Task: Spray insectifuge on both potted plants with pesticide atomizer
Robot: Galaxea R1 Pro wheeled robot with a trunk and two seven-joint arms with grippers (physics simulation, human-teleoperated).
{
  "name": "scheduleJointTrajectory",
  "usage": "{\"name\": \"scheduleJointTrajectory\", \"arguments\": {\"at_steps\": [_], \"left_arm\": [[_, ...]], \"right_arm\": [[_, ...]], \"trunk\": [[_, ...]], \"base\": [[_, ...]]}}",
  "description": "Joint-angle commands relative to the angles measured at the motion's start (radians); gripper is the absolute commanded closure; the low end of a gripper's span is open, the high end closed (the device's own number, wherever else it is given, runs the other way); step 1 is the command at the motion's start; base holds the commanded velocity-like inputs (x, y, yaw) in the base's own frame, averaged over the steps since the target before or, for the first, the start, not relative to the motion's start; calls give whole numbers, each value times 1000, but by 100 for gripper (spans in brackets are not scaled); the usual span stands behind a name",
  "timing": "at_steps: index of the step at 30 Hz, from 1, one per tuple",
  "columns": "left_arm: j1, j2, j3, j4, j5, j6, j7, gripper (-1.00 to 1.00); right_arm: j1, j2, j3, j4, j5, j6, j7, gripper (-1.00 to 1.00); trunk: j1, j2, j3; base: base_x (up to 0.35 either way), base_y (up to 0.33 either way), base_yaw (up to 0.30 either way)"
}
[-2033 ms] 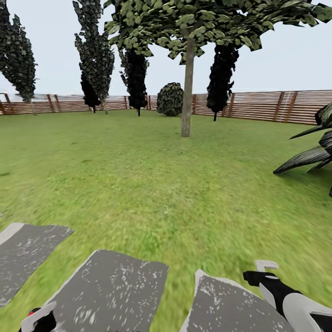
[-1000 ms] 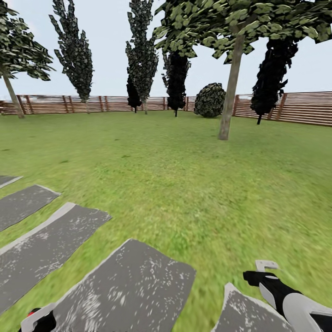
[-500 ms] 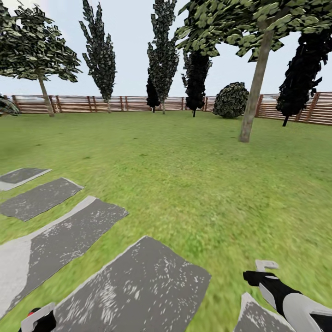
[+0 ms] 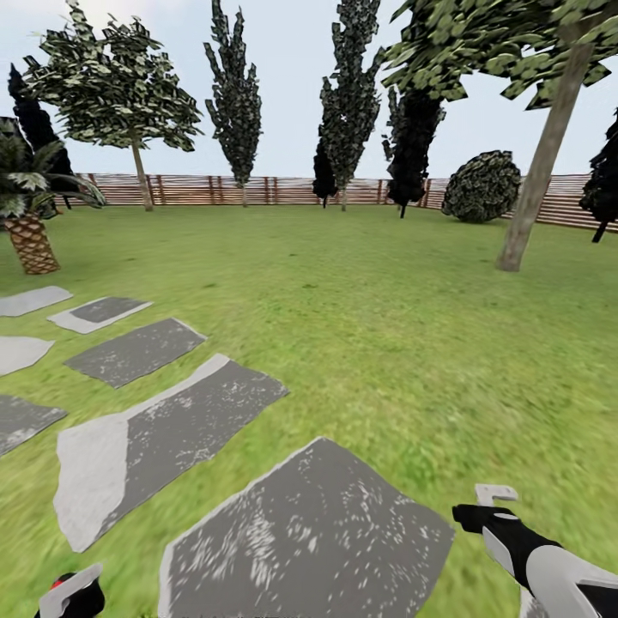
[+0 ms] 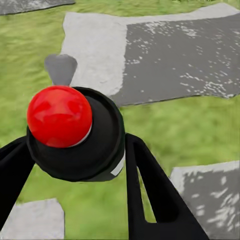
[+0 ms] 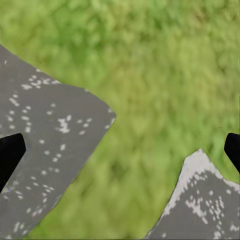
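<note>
Left gripper (image 5: pixel 75 165) closed around black atomizer with red round cap (image 5: pixel 59 116), above grey stone paving slabs (image 4: pixel 163 433) on green grass lawn (image 4: pixel 386 326). Right gripper (image 6: pixel 120 150) spread wide, empty.

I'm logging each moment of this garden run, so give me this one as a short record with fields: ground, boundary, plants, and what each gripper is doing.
ground: grass lawn with grey paving slabs
boundary: wooden slat fence at the far edge
plants: palm at far left, round bush by the fence, tall trees along it
left gripper: shut on a black atomizer with a red top
right gripper: open, nothing between the fingers, above grass and slabs
potted plants: none seen here
</note>
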Motion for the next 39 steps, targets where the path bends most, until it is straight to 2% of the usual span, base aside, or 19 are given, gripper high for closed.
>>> {"name": "scheduleJointTrajectory", "arguments": {"at_steps": [1, 13, 25, 39], "left_arm": [[-1, 0, 8, 1, -3, -3, -8, 100], [-1, 0, 8, 1, -3, -3, -8, 100], [-1, 0, 8, 1, -3, -3, -8, 100], [-1, 0, 8, 1, -3, -3, -8, 100]], "right_arm": [[0, 0, -8, -1, 3, 2, -2, -100], [0, -1, -8, -1, 4, 2, -2, -100], [0, -1, -8, -1, 3, 2, -2, -100], [0, -1, -8, -1, 3, 2, -2, -100]], "trunk": [[0, 0, -1], [0, 0, -1], [0, 0, -1], [0, 0, -1]], "base": [[62, 312, 258], [153, 311, 255], [165, 311, 43], [165, 311, 235]]}}
